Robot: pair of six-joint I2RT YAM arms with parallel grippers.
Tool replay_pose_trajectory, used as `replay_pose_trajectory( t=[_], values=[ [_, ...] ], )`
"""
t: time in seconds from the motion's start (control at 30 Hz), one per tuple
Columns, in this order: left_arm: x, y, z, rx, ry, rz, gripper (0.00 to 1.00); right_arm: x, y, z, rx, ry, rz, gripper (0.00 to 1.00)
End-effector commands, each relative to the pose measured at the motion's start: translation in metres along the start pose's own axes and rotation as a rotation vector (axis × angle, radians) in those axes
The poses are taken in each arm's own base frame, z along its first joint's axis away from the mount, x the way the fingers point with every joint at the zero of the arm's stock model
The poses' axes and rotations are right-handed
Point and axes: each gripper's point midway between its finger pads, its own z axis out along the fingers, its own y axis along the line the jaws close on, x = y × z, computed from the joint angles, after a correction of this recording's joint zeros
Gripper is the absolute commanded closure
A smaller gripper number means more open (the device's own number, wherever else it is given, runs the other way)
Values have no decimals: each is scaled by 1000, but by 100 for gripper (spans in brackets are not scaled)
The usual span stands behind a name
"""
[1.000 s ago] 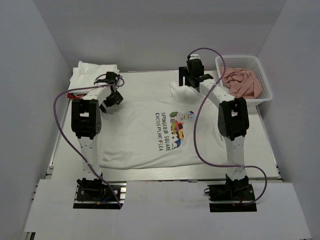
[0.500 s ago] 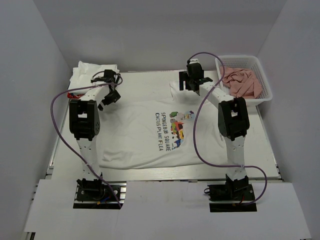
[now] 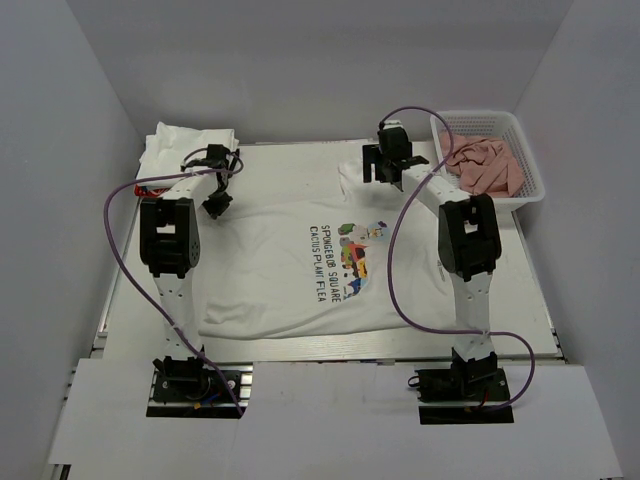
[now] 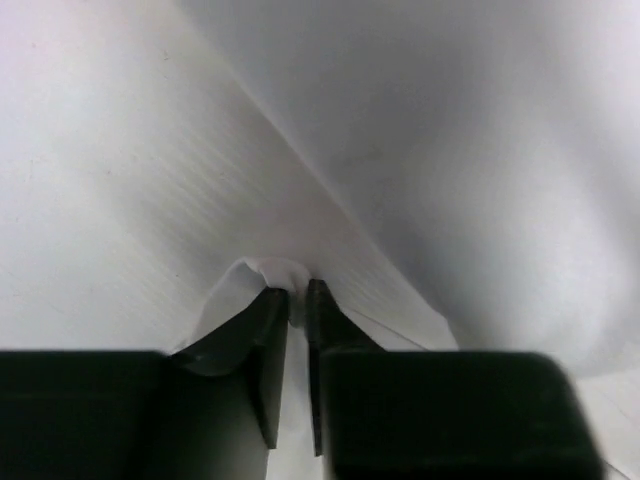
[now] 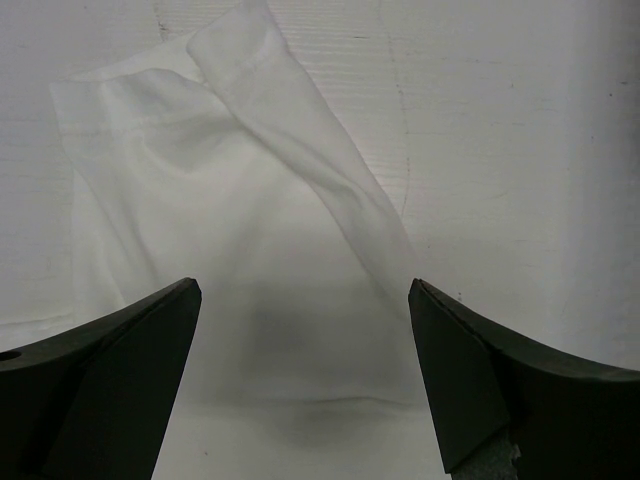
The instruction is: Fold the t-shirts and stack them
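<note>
The left gripper [image 4: 297, 292] was almost closed and pinched a small fold of the printed shirt [image 3: 270, 270] at its far left corner. The right gripper [image 5: 303, 292] stood wide above the far sleeve [image 5: 240, 200]. The shirt lay flat mid-table. A second shirt [image 3: 185, 140] lay at the table's far left corner.

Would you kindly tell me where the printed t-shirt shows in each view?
Top external: printed t-shirt spread flat mid-table.
Left wrist: its edge pinched in the left gripper, bottom centre.
Right wrist: its sleeve, centre, between open right gripper fingers.
Shared landmark: the white table.
</note>
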Motion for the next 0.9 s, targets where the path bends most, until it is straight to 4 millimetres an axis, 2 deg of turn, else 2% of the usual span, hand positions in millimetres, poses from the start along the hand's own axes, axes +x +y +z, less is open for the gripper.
replay_pose_trajectory(
  t=[0.0,0.03,0.07,0.13,0.17,0.2,0.23,0.3,0.33,0.37,0.43,0.47,0.5,0.57,0.63,0.67,0.77,0.8,0.83,0.87],
  values=[
    [5,6,-4,2,16,2,78,-32,-7,-9,7,-81,11,10],
    [8,7,-3,-4,22,-4,88,-41,-5,-8,4,-104,13,10],
    [8,7,-3,-4,23,-4,92,-50,-6,-7,-2,-125,5,10],
    [7,5,-6,10,25,-8,100,-47,-3,9,-3,-129,-6,10],
    [7,5,-6,11,25,-8,100,-58,-5,15,0,-154,-17,10],
    [4,5,-10,16,19,-2,100,-59,-4,20,-2,-162,-26,10],
    [6,4,-10,25,27,-2,100,-54,-3,36,1,-174,-32,10],
    [12,7,-11,26,42,3,100,-76,6,42,-38,-252,-54,10],
    [10,6,-15,40,42,-2,100,-63,11,57,-56,-227,-91,10],
    [12,7,-16,43,39,-3,100,-82,17,57,-90,-293,-100,10],
    [12,10,-19,44,38,5,100,-85,24,69,-119,-309,-99,10],
    [13,10,-17,45,37,5,100,-77,29,79,-141,-300,-105,10],
    [10,10,-22,53,29,0,100,-92,31,77,-151,-336,-101,10],
    [8,8,-23,74,18,15,100,-80,35,91,-158,-322,-88,10],
    [8,8,-23,74,18,16,100,-82,31,93,-142,-328,-63,20],
    [8,8,-23,74,18,26,100,-88,26,91,-119,-351,-54,33],
    [4,7,-24,73,5,23,100,-88,19,93,-93,-367,6,53],
    [6,9,-24,67,12,26,100,-95,16,89,-90,-387,12,64],
    [1,6,-27,75,3,21,100,-92,14,90,-86,-379,13,73],
    [-1,7,-30,80,-4,27,100,-105,11,78,-82,-407,11,100]
  ],
)
